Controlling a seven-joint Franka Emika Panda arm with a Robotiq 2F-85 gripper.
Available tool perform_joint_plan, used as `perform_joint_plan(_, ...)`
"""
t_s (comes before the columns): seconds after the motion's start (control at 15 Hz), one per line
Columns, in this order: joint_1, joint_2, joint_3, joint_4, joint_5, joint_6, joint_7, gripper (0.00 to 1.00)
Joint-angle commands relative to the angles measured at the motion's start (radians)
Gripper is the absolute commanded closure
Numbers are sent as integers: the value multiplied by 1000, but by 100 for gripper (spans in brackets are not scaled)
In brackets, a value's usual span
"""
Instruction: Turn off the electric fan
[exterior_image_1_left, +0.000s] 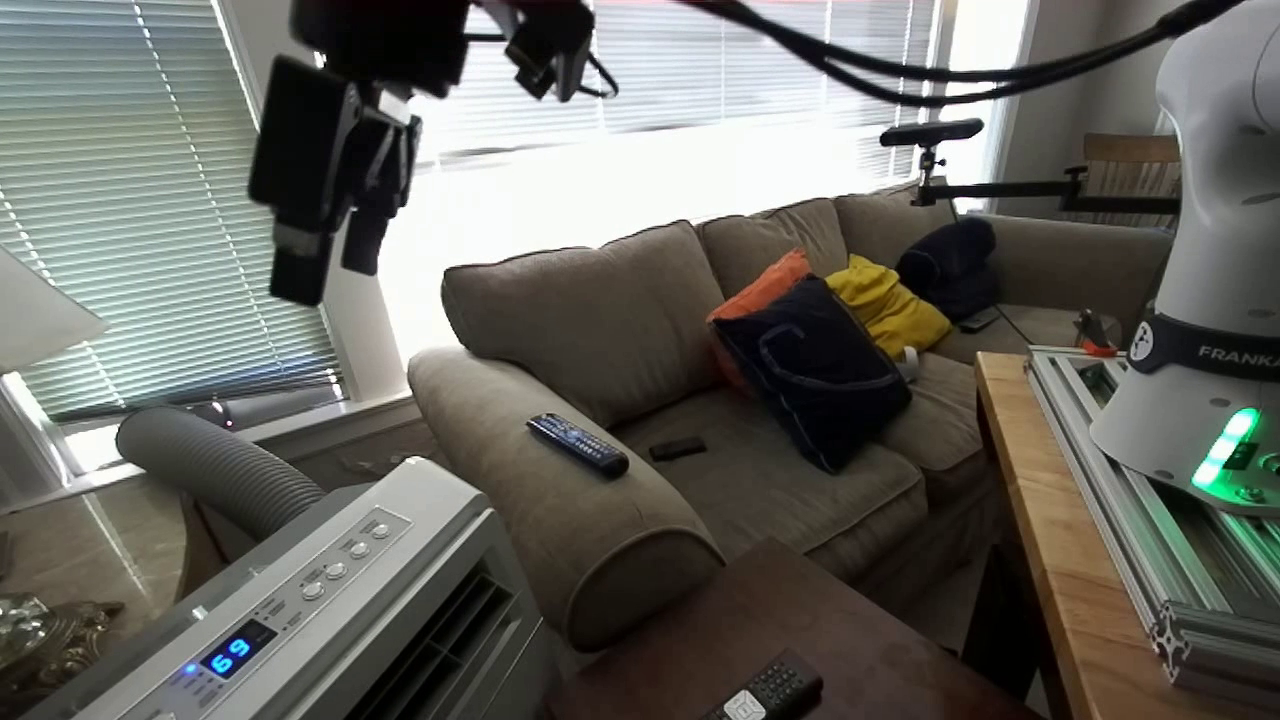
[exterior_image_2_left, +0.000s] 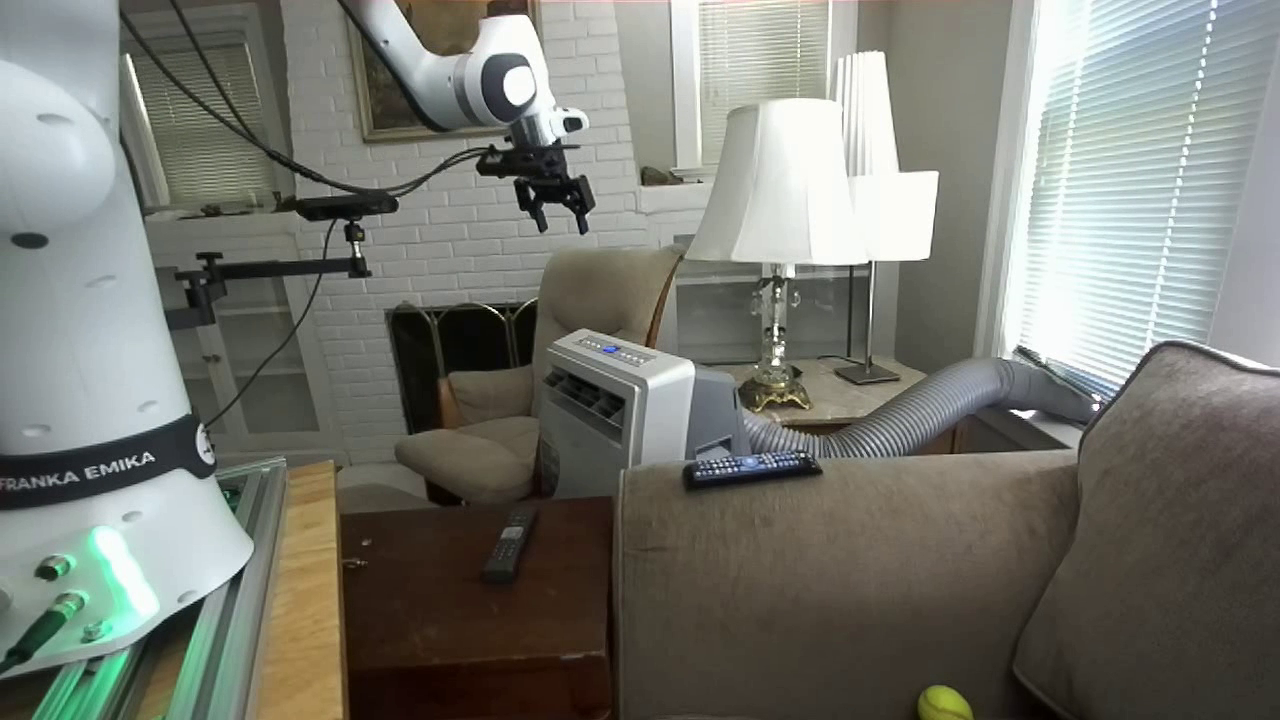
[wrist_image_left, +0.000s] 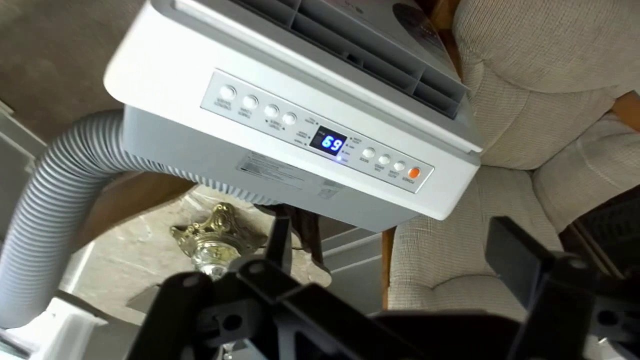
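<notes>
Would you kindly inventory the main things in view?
fan: one, white-grey, near sofa
hose: one, grey, behind fan
sofa: one, tan, beside chest
chest: one, brown, beside sofa
remotes: at least two, black, sofa and chest
pillows: at least three, orange, navy, yellow, sofa
ball: one, yellow, by sofa
armchair: one, beige, near fan
table: one, beige, near fan
lamps: at least two, white, table
arm: one, white, on bench
gripper: one, black, arm's end, open

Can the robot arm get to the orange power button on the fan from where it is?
Probably yes: the open gripper hangs higher than the fan, and in the wrist view nothing covers the orange button. The gripper would likely need to come down first.
</notes>
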Motion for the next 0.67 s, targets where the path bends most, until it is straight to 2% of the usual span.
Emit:
perform_joint_plan(0.0,60,196,-16,172,-69,79,-52,0)
perform_joint_plan(0.33,174,370,-77,334,-117,152,-15,0)
perform_joint_plan(0.6,287,469,-183,434,-144,181,73,0)
